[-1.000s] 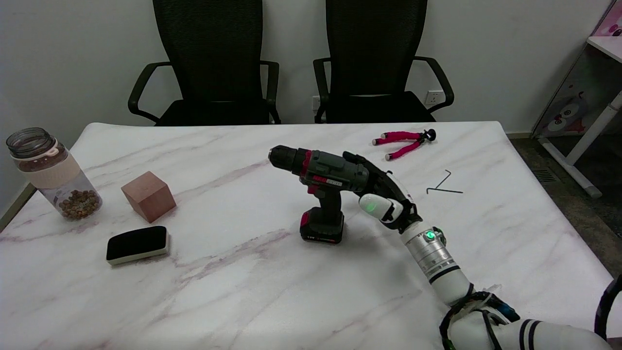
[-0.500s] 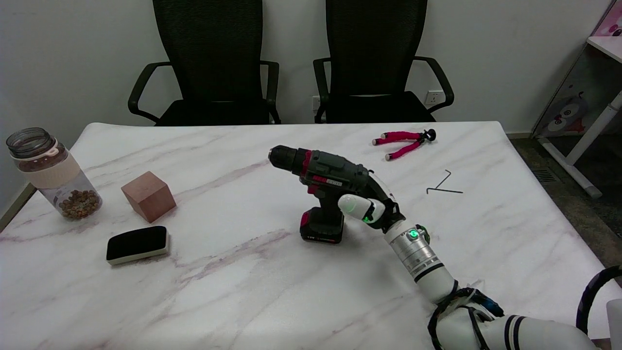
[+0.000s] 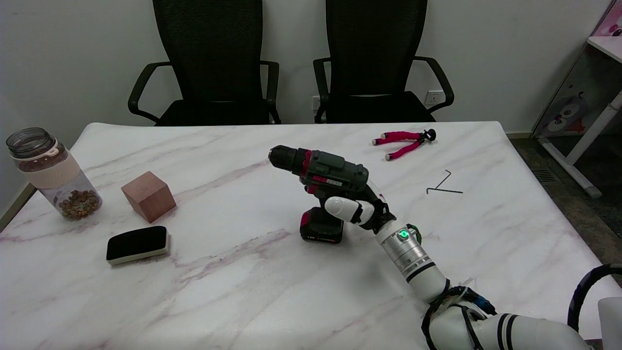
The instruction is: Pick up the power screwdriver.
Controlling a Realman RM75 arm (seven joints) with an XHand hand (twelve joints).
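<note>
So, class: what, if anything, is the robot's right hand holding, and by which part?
It cannot be told. The right hand is at the handle of the power screwdriver, which stands on the table, but no closed grip shows.

**benchrat_42:** so what does the arm actually look like up close?

**tinkerdan:** the right hand [image 3: 362,210] is black and white: glossy white rounded shells on the fingers, black bits in between. Behind it sits a silver ribbed metal wrist [image 3: 406,250] with a small green light [image 3: 402,235] glowing on it.

**benchrat_42:** and the rest?

**tinkerdan:** smooth white tube forearm [image 3: 432,287] with a thin black ring where it meets the silver. Further back there's a messy bundle of black cables [image 3: 454,304] wrapped round a joint, with a bit of blue in it. The next white segment has black stripes [image 3: 503,325].
</note>
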